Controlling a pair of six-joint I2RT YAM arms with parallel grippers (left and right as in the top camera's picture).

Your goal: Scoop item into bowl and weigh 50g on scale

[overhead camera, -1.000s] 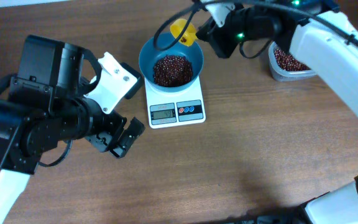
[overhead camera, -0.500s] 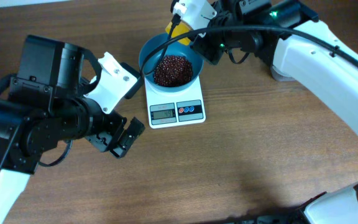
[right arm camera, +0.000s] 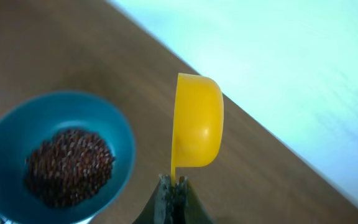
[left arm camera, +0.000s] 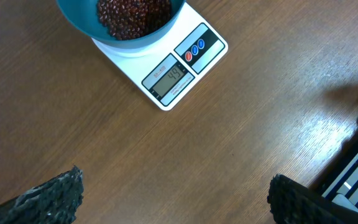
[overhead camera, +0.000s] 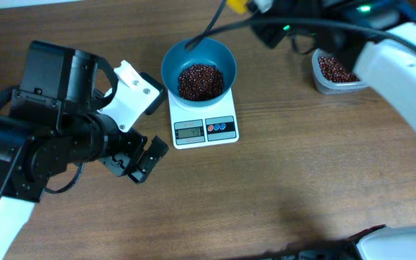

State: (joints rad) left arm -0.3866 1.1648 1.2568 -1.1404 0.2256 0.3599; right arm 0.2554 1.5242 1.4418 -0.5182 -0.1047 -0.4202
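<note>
Tabletop (overhead camera: 280, 180): brown wood-grain surface, grain running left to right in the overhead view, filling almost the whole frame.

Light: soft and diffuse. Faint, blurred shadow (overhead camera: 295, 213) at lower centre of the overhead view. Pale sheen (left arm camera: 319, 134) on the wood at right of centre in the left wrist view.

Right wrist view: the tabletop's edge runs diagonally from top centre down to lower right. Beyond it a pale blue-white surface (right arm camera: 303, 68) fills the upper right, out of focus. Wall or floor, cannot tell.
</note>
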